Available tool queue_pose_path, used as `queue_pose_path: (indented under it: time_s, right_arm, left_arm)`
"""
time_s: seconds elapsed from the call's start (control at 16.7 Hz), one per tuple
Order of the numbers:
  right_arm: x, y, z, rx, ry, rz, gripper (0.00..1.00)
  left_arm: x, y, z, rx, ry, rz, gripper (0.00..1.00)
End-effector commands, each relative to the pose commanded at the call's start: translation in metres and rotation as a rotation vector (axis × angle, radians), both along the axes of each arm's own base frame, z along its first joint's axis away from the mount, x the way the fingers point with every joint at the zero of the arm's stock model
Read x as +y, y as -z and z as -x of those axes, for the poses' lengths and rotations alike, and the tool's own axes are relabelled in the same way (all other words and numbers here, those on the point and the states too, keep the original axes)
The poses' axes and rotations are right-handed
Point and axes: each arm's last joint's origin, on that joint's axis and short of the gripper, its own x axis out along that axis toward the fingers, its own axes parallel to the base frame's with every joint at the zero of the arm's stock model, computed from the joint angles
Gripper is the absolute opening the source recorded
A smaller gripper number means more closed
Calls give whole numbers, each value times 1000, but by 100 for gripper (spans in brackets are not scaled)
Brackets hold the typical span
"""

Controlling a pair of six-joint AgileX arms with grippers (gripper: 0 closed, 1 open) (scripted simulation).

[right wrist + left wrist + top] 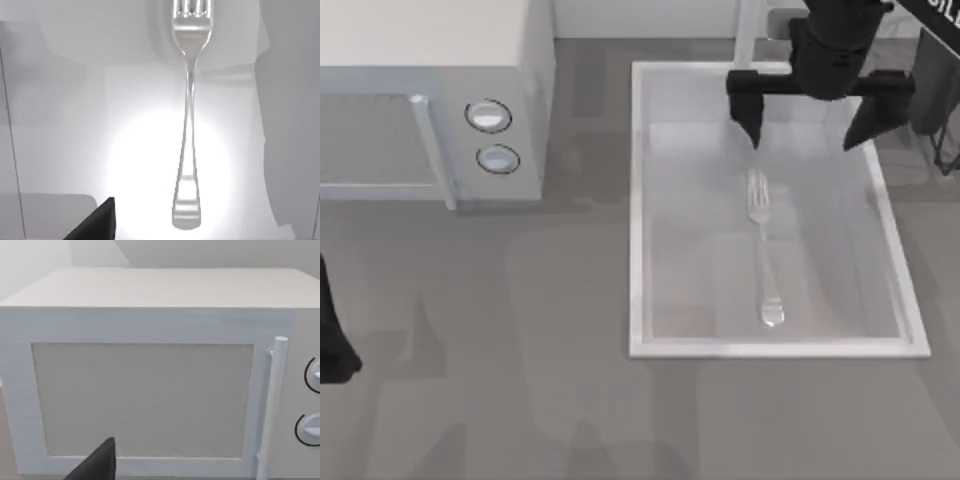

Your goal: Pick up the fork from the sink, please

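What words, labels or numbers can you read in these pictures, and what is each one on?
White letters on the dark part at the top view's upper right corner: cut off by the edge, too little to read.
Microwave, its two knobs, sink, fork: no text or markings.

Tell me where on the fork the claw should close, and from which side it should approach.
Probably from straight above, closing across the narrow middle of the handle of the fork. It lies flat on the floor of the sink, lengthwise, tines toward the faucet end, so its thin sides are the only faces to pinch. The right claw hangs open above the tine end. The left claw sits parked at the table's left edge.
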Motion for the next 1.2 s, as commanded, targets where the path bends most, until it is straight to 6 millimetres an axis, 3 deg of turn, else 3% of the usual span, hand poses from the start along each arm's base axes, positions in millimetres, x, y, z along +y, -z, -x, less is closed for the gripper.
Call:
queue_pose_path:
  time_s: [0.24, 0.78, 1.2]
  right_arm:
    - [15, 35, -8, 83, 4, 26, 100]
    - [15, 48, -12, 102, 9, 33, 100]
    - [24, 113, -26, 111, 6, 37, 100]
  left_arm:
    - [0, 0, 0, 0, 0, 0, 100]
    - [0, 0, 0, 0, 0, 0, 100]
    - [0, 0, 0, 0, 0, 0, 100]
